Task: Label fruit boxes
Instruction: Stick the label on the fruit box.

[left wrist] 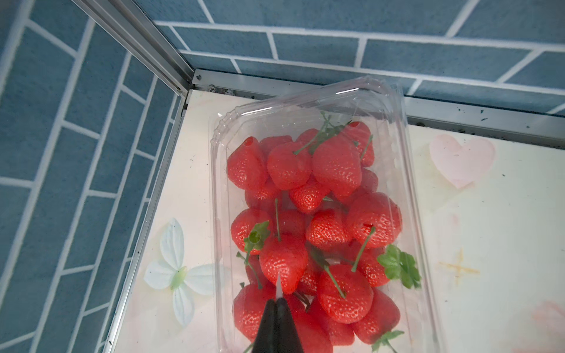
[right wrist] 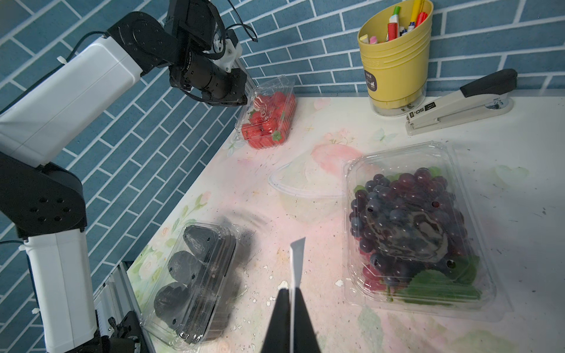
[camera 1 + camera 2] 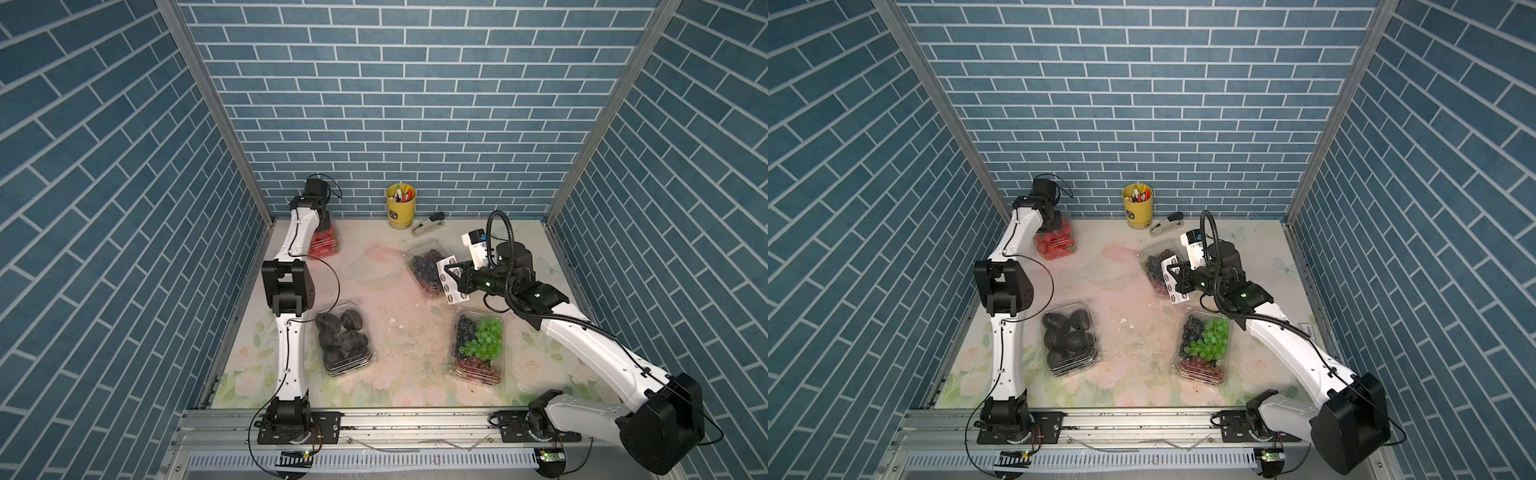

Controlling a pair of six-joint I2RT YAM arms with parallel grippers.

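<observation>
1. At 11 o'clock on the table, the left gripper [image 1: 277, 302] hangs over the strawberry box [image 1: 336, 101]. Its fingers are pressed together on a thin white sliver [image 1: 278, 285].
2. At 1 o'clock, the right gripper [image 3: 451, 277] pinches the sticker sheet [image 3: 445, 262], up in the air next to the purple grape box [image 3: 420, 255].
3. At 8 o'clock sits the black fruit box [image 3: 361, 361].
4. At 4 o'clock sits the mixed grape box [image 3: 500, 374].

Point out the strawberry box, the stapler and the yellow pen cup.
strawberry box [image 1: 315, 214], left wrist view: lid middle.
stapler [image 2: 455, 106], right wrist view: white body.
yellow pen cup [image 3: 401, 212], a top view: side wall.
</observation>
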